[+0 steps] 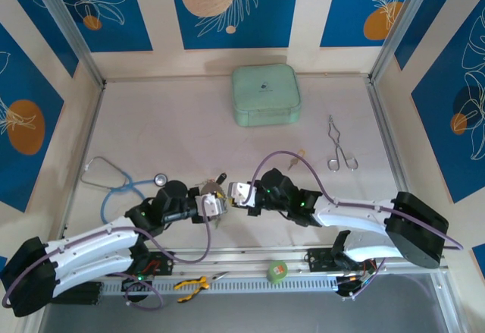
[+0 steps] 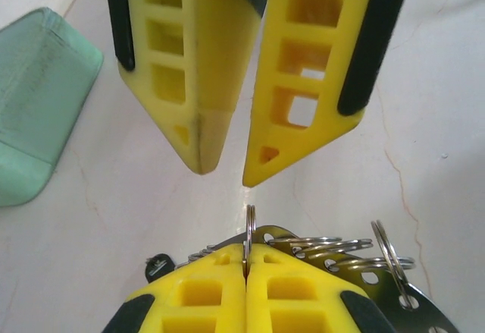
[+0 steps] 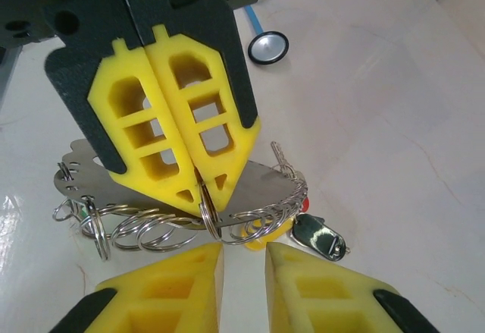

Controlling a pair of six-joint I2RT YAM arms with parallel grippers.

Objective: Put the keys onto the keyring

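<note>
Steel keyring (image 3: 208,219) pinched by left claw (image 3: 198,185), right claw (image 3: 244,261) parted

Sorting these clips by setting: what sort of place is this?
Probably a robot test cell, not a home: a white table fenced by aluminium rails, blue printed backdrop panels, and a stethoscope as a prop.

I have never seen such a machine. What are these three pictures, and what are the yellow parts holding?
These are two robot arms on a white table. One picture looks down from above; the other two come from a small camera on each wrist. The yellow wedges are each claw's fingers. The left claw is shut on a thin silvery split ring belonging to a bunch of metal rings and keys. The right claw faces it, slightly open, holding nothing. Also on the table: a mint-green square pouch, a blue-tubed stethoscope and steel scissor-handled forceps.
</note>
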